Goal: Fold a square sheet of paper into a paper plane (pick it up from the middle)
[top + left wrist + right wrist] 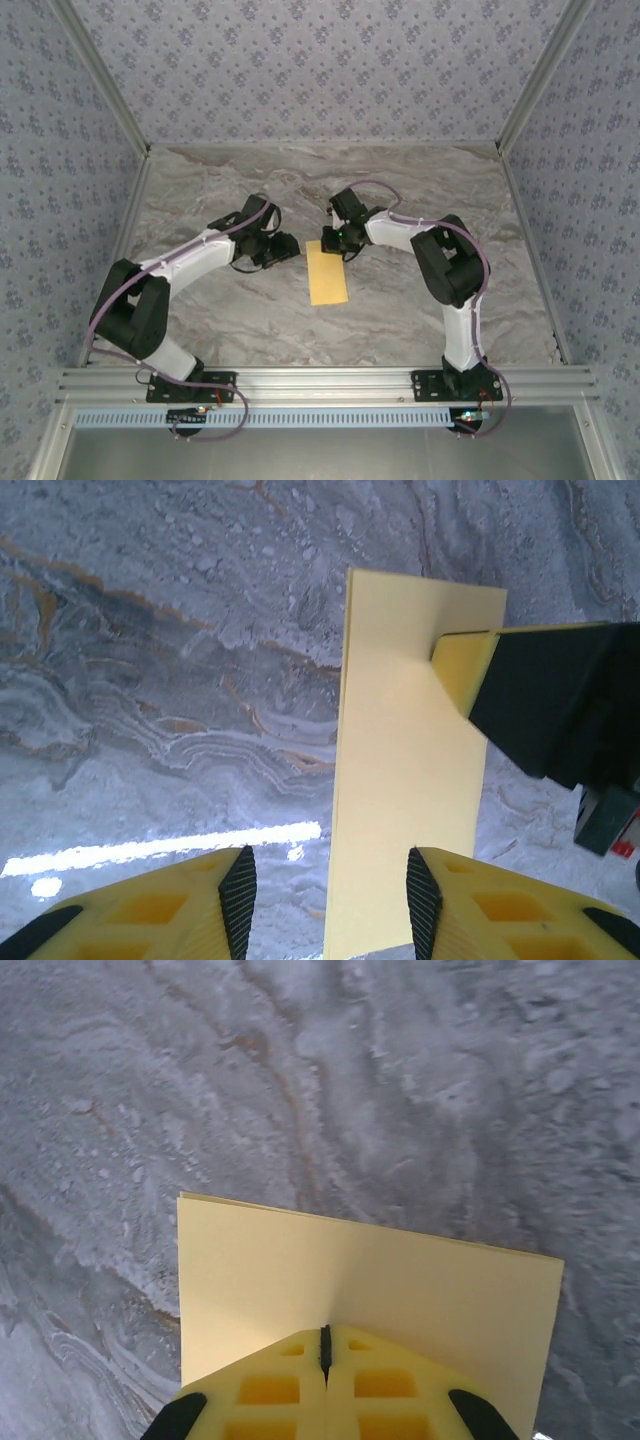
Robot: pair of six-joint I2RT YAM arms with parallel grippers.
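Yellow plastic fingers of the right gripper [325, 1345] are pressed together with no gap. Their tip rests on the mustard-yellow sheet of paper [400, 1290], which lies flat on the grey veined marble-look table [420, 190] between the two arms. Judging by its narrow rectangular shape, the sheet is already folded in half. The closed tip seems placed to pin the far end so the fold cannot spring open. The left gripper [330, 890] has its jaws apart, raised beside the sheet's far end and clamping nothing, probably ready to crease or grip. No brand, label or writing is legible.
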